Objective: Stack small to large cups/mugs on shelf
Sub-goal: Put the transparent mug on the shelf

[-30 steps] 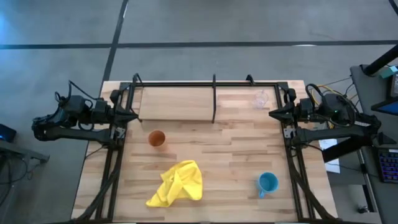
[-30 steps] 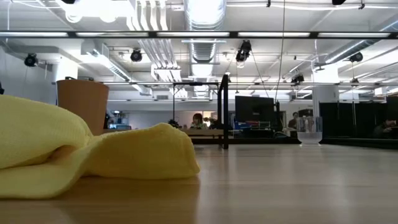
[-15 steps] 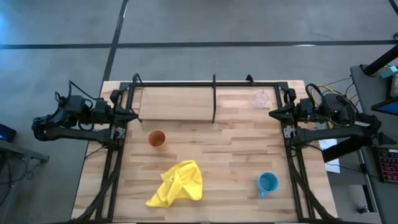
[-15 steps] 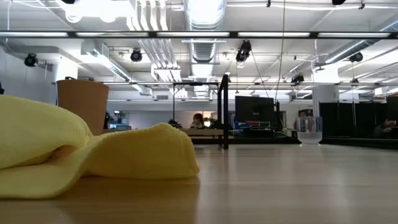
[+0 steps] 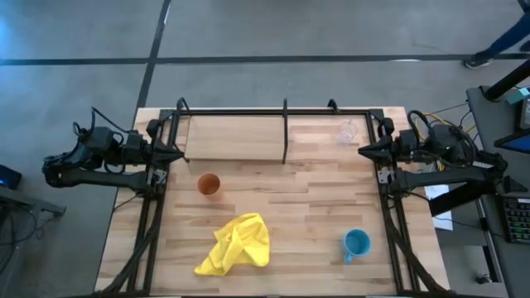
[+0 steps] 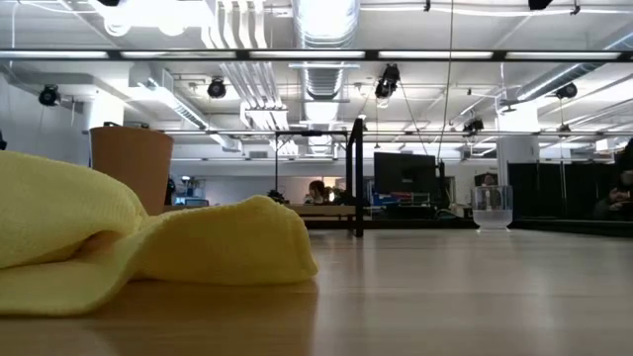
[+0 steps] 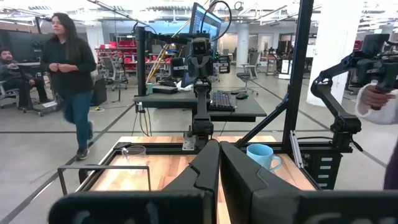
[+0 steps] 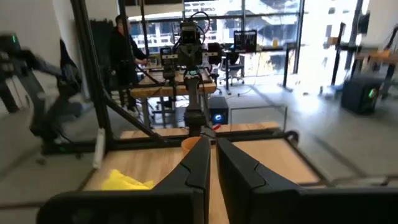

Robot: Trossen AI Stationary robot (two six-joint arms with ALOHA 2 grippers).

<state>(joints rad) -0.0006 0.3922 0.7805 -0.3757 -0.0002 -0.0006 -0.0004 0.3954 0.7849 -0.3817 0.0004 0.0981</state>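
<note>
Seen from above, a butcher-block wooden tabletop [image 5: 290, 199] sits between two dark robot arms, one parked at each side edge. The left gripper [image 5: 176, 153] rests at the table's left edge, pointing inward, its two dark fingers [image 7: 208, 169] pressed together with only a thin seam between them. The right gripper [image 5: 365, 151] mirrors it at the right edge, its fingers [image 8: 200, 163] likewise closed against each other. Neither holds anything.

Along the far edge of the table lies the shelf, a long pale wooden board framed by thin black metal rods [image 5: 236, 136], with a black upright divider [image 5: 285, 132] at its right end. The small clear glass cup [image 5: 347, 131] stands upright on the bare tabletop to the right of the shelf, near the right gripper. The orange tumbler [image 5: 209, 184] stands upright on the tabletop just in front of the shelf, toward the left. The blue mug with a handle [image 5: 356, 242] stands upright well apart from it, toward the near right corner (its handle points toward the near edge). A crumpled yellow cloth [image 5: 236, 245] lies near the middle of the near edge, between tumbler and mug.

Beyond the table, a person in a dark top [image 7: 69, 81] is visible in the room.
</note>
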